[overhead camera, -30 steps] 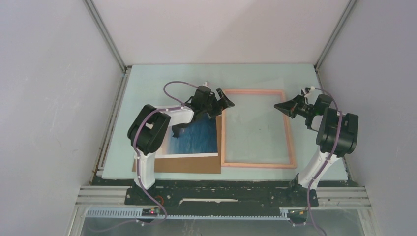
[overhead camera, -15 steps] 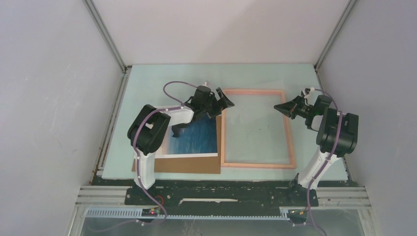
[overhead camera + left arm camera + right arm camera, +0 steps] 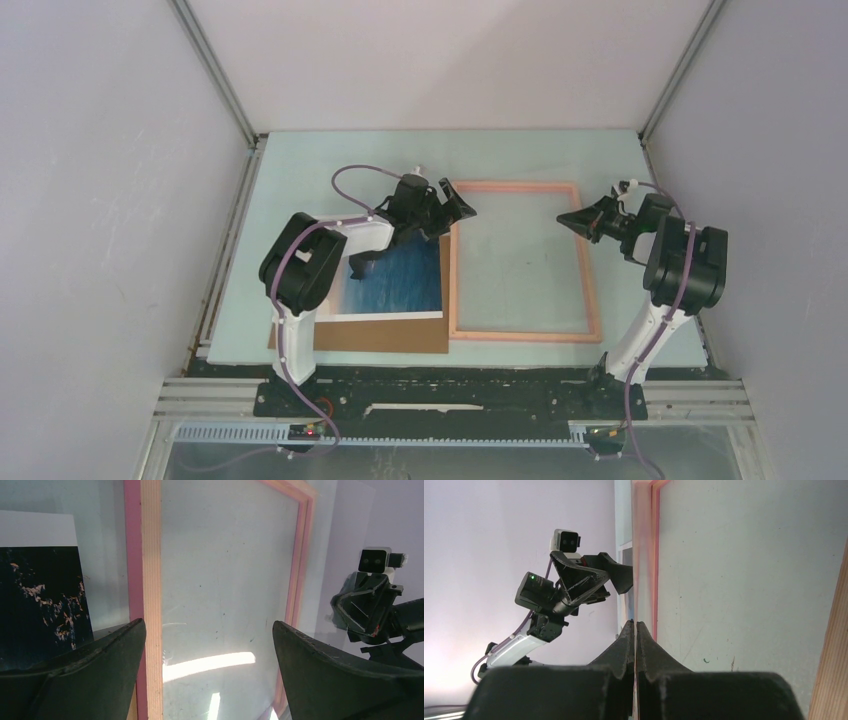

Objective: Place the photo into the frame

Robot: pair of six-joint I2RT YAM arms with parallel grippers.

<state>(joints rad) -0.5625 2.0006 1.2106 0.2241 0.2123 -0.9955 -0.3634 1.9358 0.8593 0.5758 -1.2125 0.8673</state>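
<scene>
**Top view with both wrist views.** The rectangular paper print [image 3: 400, 285] of blue sea with a white border lies flat, picture side up, at lower left of centre in the top view. It rests on a plain brown cardboard sheet [image 3: 390, 337], of which a strip shows along the print's near edge. The print's upper left part is hidden by the black-and-white left arm [image 3: 300, 265]. The print's right edge lies just beside the left rail of the thin salmon-pink rectangular picture frame [image 3: 525, 336]. The frame lies flat at right of centre, and the pale green table top [image 3: 300, 170] shows through its see-through middle. The print is wholly outside the frame.

The left gripper [image 3: 447, 213] hangs at the frame's upper left corner, next to the print's upper right corner. In the left wrist view its dark fingers [image 3: 85, 675] are spread wide with nothing between them. One sits at lower left on the print's side and the other at lower right, and the frame's left rail runs up between them. Whether either finger touches the frame cannot be told.

The right gripper [image 3: 568, 218] points leftward over the frame's upper right part, just inside the right rail. In the right wrist view its fingertips [image 3: 626, 640] are pressed together at bottom centre, with the edge of a thin clear sheet between them. Its height above the frame cannot be told.
</scene>
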